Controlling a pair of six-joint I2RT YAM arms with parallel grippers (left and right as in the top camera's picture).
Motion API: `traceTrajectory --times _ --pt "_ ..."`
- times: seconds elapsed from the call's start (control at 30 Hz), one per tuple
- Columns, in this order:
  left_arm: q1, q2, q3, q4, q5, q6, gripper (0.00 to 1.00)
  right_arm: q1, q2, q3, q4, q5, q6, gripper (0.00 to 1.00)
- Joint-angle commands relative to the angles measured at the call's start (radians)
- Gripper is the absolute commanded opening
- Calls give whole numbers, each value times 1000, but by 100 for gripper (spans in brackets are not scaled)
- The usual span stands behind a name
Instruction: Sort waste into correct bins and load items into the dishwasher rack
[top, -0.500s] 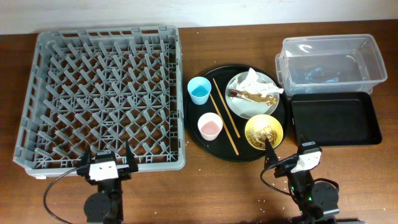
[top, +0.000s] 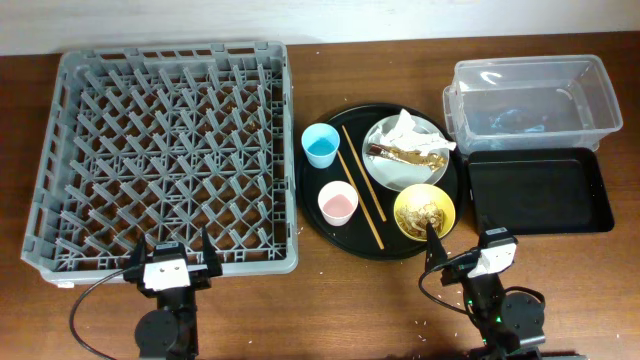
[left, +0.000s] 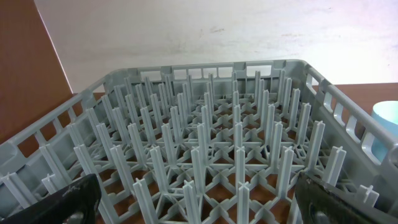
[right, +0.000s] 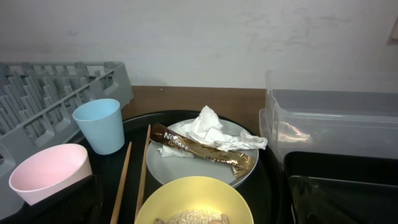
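Observation:
The grey dishwasher rack (top: 170, 150) fills the left and holds nothing. A round black tray (top: 330, 240) carries a light-blue cup (top: 320, 145), a pink cup (top: 337, 203), two chopsticks (top: 362, 190), a yellow bowl (top: 424, 212) with rice-like leftovers (right: 193, 218), and a grey plate (top: 400, 172) bearing a crumpled napkin (right: 208, 127) and a brown-gold sachet wrapper (right: 205, 149). The clear tub (top: 535, 100) and the black rectangular tray (top: 540, 190) stand at right. My left gripper (top: 174, 250) is open at the rack's near edge. My right gripper (top: 462, 238) is open, just short of the bowl.
The rack's upright pegs (left: 211, 137) rise right in front of my left gripper, with the blue cup (left: 388, 124) past the rack's right wall. A wall runs behind the table. Bare wood lies along the front edge between both arms.

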Motion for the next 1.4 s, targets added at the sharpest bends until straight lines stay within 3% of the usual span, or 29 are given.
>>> traceTrajectory --times 0.0,0.63,0.8,0.9,1.2,1.27,1.37 --pt "6 -6 -6 2 11 13 99 -5 -6 -5 -4 2 0 98" --pt "6 -6 -6 2 11 13 99 -6 -6 -5 23 39 -25 98" --pt "6 -6 -6 2 11 13 99 -6 27 139 21 35 -105 98" --pt "6 -6 -6 2 11 13 99 -5 208 333 -32 -8 -105 98" --pt "6 -6 -6 2 11 13 99 -5 1151 1352 -891 -132 -135 98" --pt "6 -6 -6 2 11 13 99 -5 1310 1449 -953 -132 -135 98" --pt "6 -6 -6 2 11 13 99 -5 1458 1449 -879 -151 -121 99"
